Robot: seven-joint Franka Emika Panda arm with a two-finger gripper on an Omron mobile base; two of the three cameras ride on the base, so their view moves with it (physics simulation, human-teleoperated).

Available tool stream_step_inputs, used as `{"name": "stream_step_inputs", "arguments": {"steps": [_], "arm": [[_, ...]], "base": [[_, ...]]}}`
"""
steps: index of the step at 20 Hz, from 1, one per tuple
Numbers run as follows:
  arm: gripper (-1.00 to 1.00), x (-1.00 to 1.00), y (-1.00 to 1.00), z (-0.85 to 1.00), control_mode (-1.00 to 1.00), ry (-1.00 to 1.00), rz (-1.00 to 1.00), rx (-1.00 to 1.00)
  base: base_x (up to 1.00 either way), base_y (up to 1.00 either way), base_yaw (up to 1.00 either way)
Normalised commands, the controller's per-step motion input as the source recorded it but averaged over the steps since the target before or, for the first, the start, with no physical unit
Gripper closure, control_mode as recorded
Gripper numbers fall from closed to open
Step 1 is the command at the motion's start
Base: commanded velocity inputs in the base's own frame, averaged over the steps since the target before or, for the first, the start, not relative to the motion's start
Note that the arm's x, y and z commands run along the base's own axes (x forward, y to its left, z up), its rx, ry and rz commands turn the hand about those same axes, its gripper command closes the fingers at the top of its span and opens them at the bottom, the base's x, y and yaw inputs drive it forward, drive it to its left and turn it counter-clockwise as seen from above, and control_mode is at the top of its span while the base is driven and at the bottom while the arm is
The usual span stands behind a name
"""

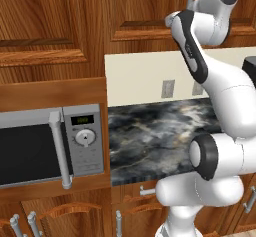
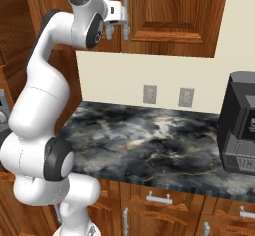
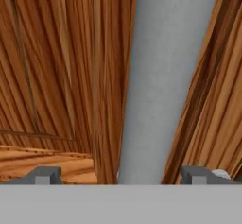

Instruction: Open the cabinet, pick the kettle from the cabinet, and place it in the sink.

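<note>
Gripper (image 3: 120, 175) spread wide, my fingertips (image 3: 43, 175) flank the long silver bar handle (image 3: 165, 76) of the cabinet (image 2: 174, 16) without clamping it. From the right base view my hand sits at the closed upper doors, above the marble counter (image 2: 149, 145) and coffee machine (image 2: 239, 125).

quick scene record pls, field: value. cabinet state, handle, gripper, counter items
cabinet: wall doors shut
handle: silver vertical bar, close-up in hand view, between the two fingers
gripper: open, raised at the door handles, jaws either side of the bar, not closed on it
counter: dark marble
coffee machine: on the counter's right end
microwave: left of the counter
kettle: not seen, doors closed
</note>
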Motion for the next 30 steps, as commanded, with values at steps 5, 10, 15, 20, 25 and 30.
{"name": "stream_step_inputs", "arguments": {"steps": [5,10,15,20,25,30], "arm": [[-1.0,0.4,-0.14,0.11,-1.0,0.0,0.0,-0.02],[-1.0,0.48,-0.05,-0.01,-1.0,0.0,0.0,0.0],[1.0,0.57,0.09,-0.09,-1.0,0.0,0.0,0.0],[1.0,0.43,0.15,-0.04,-1.0,-0.01,0.04,0.0],[1.0,0.21,0.23,0.01,-1.0,0.02,0.14,0.0],[1.0,-0.21,0.24,0.01,-1.0,0.0,0.15,0.0]], "base": [[0.0,0.0,0.0],[0.0,0.0,0.0],[0.0,0.0,0.0],[0.0,0.0,0.0],[0.0,0.0,0.0],[0.0,0.0,0.0]]}}
